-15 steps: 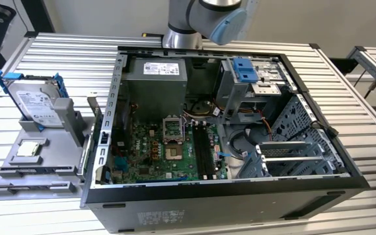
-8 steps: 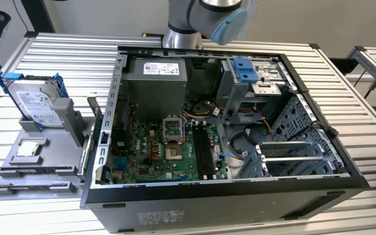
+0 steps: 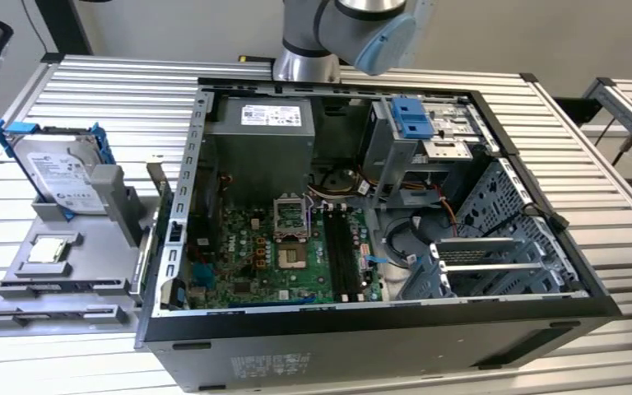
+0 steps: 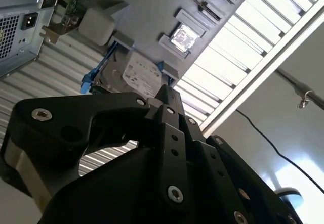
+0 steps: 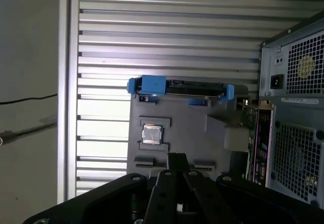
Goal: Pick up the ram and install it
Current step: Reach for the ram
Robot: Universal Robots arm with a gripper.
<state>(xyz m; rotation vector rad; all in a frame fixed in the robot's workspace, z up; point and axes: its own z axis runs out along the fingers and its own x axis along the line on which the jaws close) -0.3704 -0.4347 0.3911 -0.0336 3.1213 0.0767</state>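
Nearest in the first wrist view, black gripper [image 5: 177,157], fingers pressed together on nothing, aimed at a grey tray [image 5: 195,133]. On the tray, a square silver chip [image 5: 152,134]; in the long holders near it, the ram [image 5: 255,138], apart from the gripper. Beyond, a hard drive [image 5: 177,86] in blue rails, then slatted table [image 5: 167,32].

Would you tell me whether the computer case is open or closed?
Open: no panel covers the computer case; the motherboard shows inside.
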